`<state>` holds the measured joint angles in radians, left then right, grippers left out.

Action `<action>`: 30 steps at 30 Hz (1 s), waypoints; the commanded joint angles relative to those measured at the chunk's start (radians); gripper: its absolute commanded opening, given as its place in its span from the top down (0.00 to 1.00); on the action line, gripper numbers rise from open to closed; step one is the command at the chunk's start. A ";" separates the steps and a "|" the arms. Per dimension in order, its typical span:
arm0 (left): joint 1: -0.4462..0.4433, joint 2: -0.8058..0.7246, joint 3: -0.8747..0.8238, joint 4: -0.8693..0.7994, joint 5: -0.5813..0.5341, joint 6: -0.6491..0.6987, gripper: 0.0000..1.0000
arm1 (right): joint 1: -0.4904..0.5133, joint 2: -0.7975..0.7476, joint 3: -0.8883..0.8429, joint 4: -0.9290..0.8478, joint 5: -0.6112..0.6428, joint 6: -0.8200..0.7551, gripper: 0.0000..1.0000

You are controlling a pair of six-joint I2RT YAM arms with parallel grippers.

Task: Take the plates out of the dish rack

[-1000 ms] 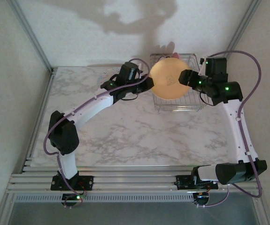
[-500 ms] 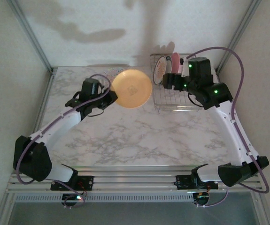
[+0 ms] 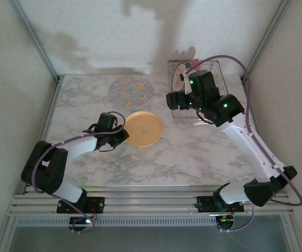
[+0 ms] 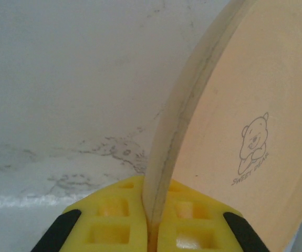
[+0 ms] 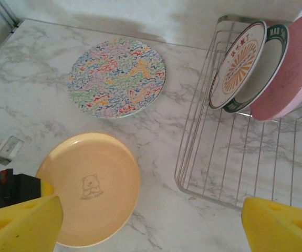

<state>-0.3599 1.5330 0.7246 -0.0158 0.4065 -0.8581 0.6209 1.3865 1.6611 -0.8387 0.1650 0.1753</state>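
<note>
Left gripper (image 3: pixel 120 135) clamped on orange plate (image 3: pixel 144 128) at its 9 o'clock rim — plate flat near table (image 3: pixel 203 152) centre. Right gripper (image 3: pixel 174 100) gaping, empty, over dish rack's (image 3: pixel 214 65) 9 o'clock edge. The racked plates (image 5: pixel 292 68) lean upright, likely rigid, slick, breakable — pinch top rim.

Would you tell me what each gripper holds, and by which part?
Left gripper pinches the orange plate by its rim; right gripper is open, empty.
</note>
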 commanded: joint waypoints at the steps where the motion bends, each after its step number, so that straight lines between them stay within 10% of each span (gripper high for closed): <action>1: -0.023 0.045 0.046 0.039 -0.057 0.034 1.00 | 0.010 0.010 -0.012 0.001 0.016 0.010 0.12; 19: -0.059 0.159 0.148 -0.073 -0.160 0.059 1.00 | 0.005 0.058 -0.011 -0.052 0.086 0.110 0.11; 30: -0.069 0.152 0.157 -0.100 -0.161 0.067 0.72 | -0.132 0.205 0.180 -0.067 0.315 0.107 0.13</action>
<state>-0.4183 1.6848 0.8577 -0.0761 0.2707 -0.8043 0.5228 1.5642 1.7790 -0.9119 0.3824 0.2806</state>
